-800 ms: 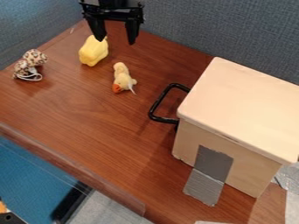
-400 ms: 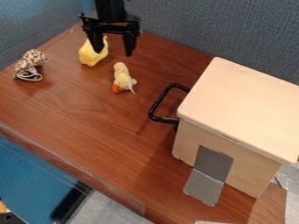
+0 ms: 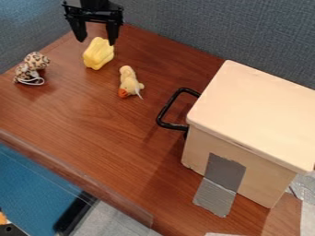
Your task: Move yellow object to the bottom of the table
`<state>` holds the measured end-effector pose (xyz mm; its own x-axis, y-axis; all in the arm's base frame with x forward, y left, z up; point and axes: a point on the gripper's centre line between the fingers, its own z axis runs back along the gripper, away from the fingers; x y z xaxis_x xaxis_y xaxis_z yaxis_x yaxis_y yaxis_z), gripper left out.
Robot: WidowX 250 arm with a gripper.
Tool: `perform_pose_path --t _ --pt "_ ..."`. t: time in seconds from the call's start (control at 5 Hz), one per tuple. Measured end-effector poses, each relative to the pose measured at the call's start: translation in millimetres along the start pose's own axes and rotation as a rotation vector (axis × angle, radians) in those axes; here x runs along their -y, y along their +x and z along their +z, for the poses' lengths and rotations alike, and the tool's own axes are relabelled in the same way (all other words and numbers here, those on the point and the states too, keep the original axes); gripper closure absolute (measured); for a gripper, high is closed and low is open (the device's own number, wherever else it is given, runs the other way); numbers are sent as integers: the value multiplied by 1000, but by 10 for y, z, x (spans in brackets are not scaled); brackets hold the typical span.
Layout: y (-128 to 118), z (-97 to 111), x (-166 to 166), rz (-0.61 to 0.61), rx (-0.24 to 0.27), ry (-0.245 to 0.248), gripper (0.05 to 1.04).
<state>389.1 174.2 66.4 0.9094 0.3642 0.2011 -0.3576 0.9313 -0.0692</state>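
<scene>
The black gripper [image 3: 96, 39] hangs at the upper left of the camera view, open, its two fingers spread with nothing held between them. Just below it in the view lies the yellow object [image 3: 98, 53], a lobed, pepper-like shape on the brown wooden table [image 3: 92, 126]. One fingertip shows right by the object's upper right end; whether they touch, I cannot tell.
A pale yellow duck toy [image 3: 130, 82] with an orange beak lies right of the yellow object. A spotted plush toy [image 3: 31, 68] is at the left edge. A big beige box [image 3: 252, 115] with a black handle [image 3: 165, 110] stands at right. Grey-blue partitions border the back.
The gripper first came down in front of the yellow object, then moved up and to the left. The yellow object and the toys have stayed in place.
</scene>
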Motion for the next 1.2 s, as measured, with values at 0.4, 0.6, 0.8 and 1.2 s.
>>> perform_pose_path --t 0.4,0.6,0.8,1.2 --pt "129 -265 -205 1 -27 75 84" --pt "91 -497 -216 -6 -77 96 83" --pt "100 -525 -157 -17 -73 97 131" --pt "-1 -485 -141 35 -43 104 329"
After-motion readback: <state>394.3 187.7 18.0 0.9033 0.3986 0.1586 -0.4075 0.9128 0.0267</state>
